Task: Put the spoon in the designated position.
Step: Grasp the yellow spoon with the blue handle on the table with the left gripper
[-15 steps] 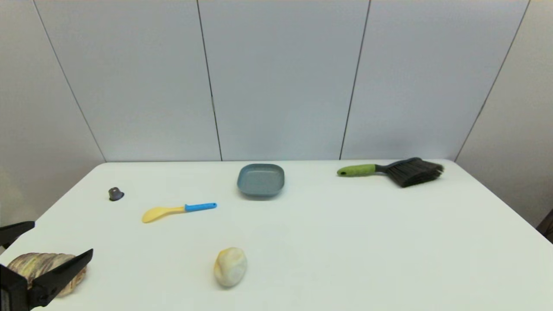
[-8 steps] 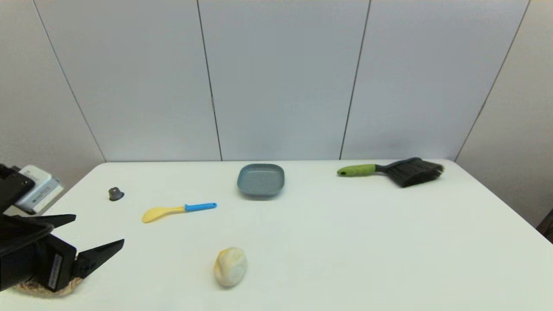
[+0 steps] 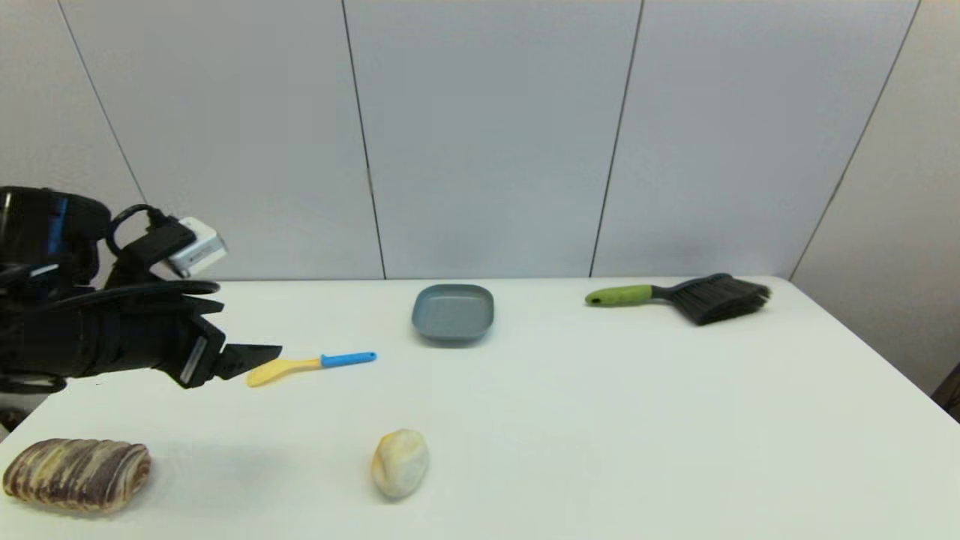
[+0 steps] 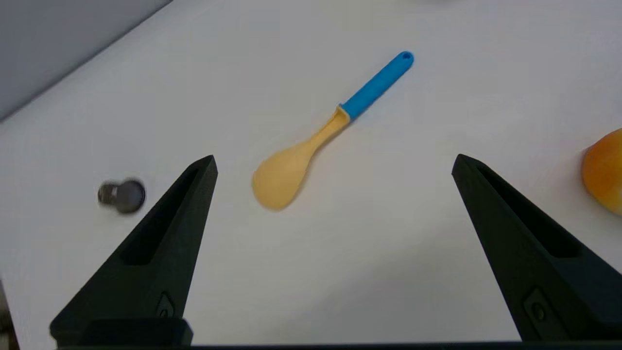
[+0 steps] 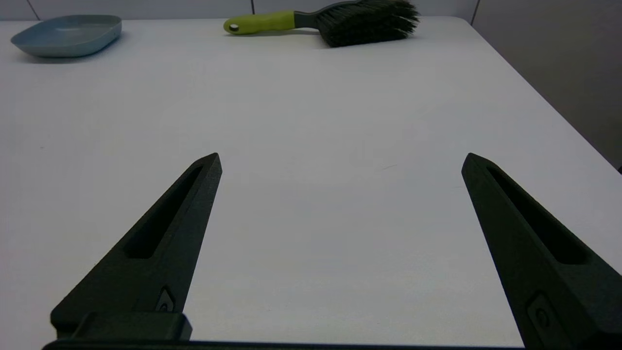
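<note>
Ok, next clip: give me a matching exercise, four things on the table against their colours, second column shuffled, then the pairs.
Things:
1. spoon
2. brush
3. dish
4. bread roll

Colours:
A. grey-blue
B. brown and cream stripes
C. yellow bowl, blue handle
D. green handle, black bristles

Pairs: 1-C, 2-D, 3-A, 4-B

The left claw [image 3: 251, 352] hovers just left of the spoon [image 3: 309, 366], which lies flat on the white surface [image 3: 600, 420], front-left of the grey dish [image 3: 452, 312].
</note>
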You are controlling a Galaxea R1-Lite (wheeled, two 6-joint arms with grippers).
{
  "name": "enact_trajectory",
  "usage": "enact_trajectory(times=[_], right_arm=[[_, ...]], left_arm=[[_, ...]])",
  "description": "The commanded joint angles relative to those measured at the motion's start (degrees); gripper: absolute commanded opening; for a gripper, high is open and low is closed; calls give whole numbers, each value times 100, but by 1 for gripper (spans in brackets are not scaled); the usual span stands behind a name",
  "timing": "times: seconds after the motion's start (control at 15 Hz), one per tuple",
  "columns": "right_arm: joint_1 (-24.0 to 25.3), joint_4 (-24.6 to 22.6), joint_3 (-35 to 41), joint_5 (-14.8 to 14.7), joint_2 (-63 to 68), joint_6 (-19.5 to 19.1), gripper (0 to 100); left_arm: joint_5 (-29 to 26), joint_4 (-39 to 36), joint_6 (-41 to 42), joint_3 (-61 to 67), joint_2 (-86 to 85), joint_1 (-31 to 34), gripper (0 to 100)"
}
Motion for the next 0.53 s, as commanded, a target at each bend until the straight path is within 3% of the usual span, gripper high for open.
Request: enact_trajectory(times=[0.07, 0.2, 0.33, 0.53], right_arm=[[0, 5, 1, -2, 9, -7, 100], [0, 5, 1, -2, 9, -7, 100], [0, 5, 1, -2, 9, -7, 100], [0, 5, 1, -2, 9, 2, 100]], left_arm=[[-857, 583, 1560, -499, 1085, 594, 100], [-1094, 1234, 2201, -762, 1287, 823, 100], [-1191, 1401, 2975, -973, 1656, 999, 100], [-1331, 1629, 3036, -1334, 1902, 972, 100]])
